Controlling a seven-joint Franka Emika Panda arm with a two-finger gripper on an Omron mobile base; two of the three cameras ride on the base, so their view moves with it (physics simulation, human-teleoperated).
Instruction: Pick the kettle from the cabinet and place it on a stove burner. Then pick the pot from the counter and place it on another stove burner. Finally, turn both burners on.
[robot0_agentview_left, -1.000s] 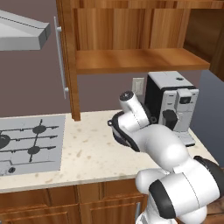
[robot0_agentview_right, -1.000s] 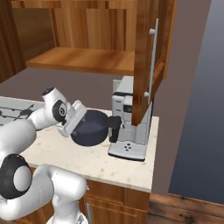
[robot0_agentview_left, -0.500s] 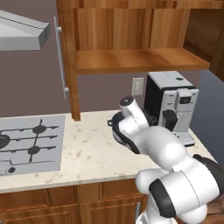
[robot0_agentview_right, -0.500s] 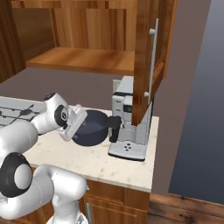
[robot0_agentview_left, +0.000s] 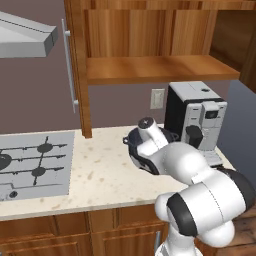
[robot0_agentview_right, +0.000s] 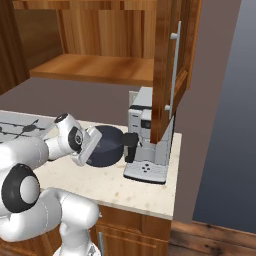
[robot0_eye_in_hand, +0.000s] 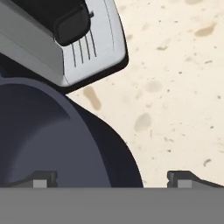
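gripper (robot0_eye_in_hand: 111, 179): jaws spread wide, straddling near rim wall, nothing pinched | pot (robot0_eye_in_hand: 52, 135): lower left of hand view, on counter (robot0_eye_in_hand: 175, 87) just beside coffee machine (robot0_eye_in_hand: 74, 39) | handling, judged: rigid, weighty, smooth-sided; take the rim wall between fingers, or a loop handle

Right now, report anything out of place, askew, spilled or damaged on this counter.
Nothing stands out. The pot sits upright on the counter beside the coffee machine, with no spill or damage. The open end effector straddles the pot's wall, one fingertip inside, one outside.
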